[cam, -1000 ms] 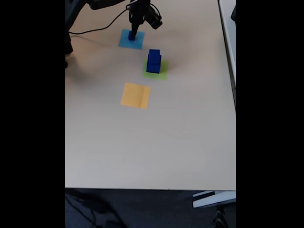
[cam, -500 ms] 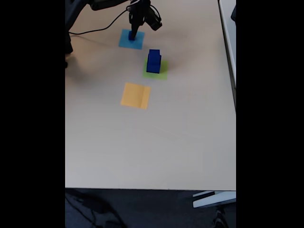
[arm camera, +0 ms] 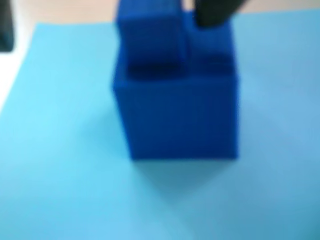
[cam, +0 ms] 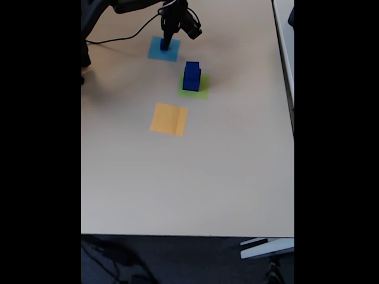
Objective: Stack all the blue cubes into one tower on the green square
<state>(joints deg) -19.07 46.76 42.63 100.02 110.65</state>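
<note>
A small blue cube (cam: 164, 44) sits on the light-blue square (cam: 155, 52) at the back of the table. My gripper (cam: 167, 40) points down right over it. In the blurred wrist view the same cube (arm camera: 185, 117) is seen close up on the light-blue paper (arm camera: 65, 165). A dark finger (arm camera: 212, 12) hangs close over the cube's top and another shows at the left, and I cannot make out whether they grip it. The tower (cam: 191, 77) of blue cubes stands on the green square (cam: 202, 92), to the right of and nearer than the gripper.
An orange-yellow square (cam: 169, 119) lies in front of the green one. A black cable (cam: 121, 36) runs along the table's back left beside the arm. The table's front edge (cam: 187, 235) is far from the squares.
The gripper has not moved in the fixed view over the light-blue square. The small cube and the tower stay where they were.
</note>
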